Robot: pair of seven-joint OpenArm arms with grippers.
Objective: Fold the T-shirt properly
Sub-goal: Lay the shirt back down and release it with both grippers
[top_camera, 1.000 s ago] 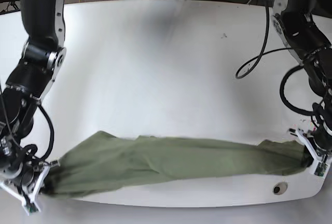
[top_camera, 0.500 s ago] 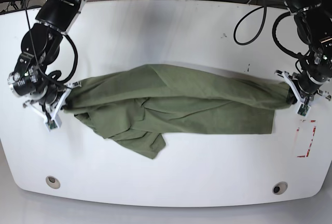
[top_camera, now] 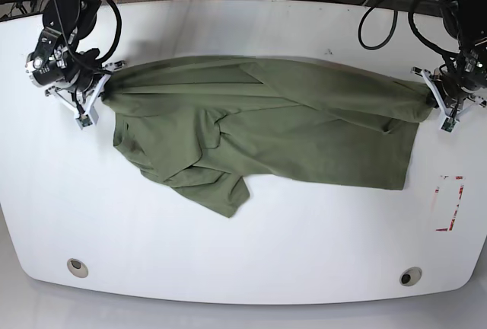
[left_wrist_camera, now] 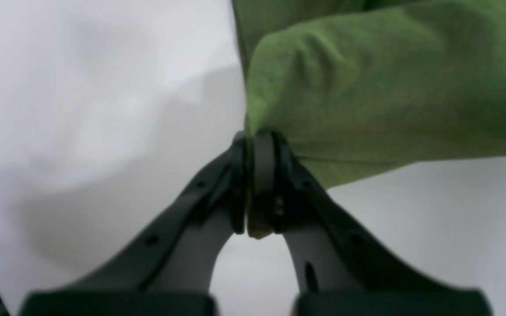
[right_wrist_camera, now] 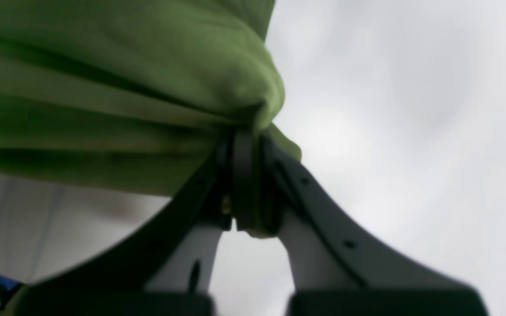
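T-shirt [top_camera: 266,127], olive-green and creased, stretches between both clamped pincers.

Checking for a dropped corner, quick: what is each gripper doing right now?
Left gripper: shut on the T-shirt, pinching its edge.
Right gripper: shut on the T-shirt, bunched cloth between its fingers.

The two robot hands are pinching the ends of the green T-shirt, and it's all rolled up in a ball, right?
Not a ball. The base view shows the T-shirt stretched out wide across the table, wrinkled. The left gripper and right gripper do pinch its ends.
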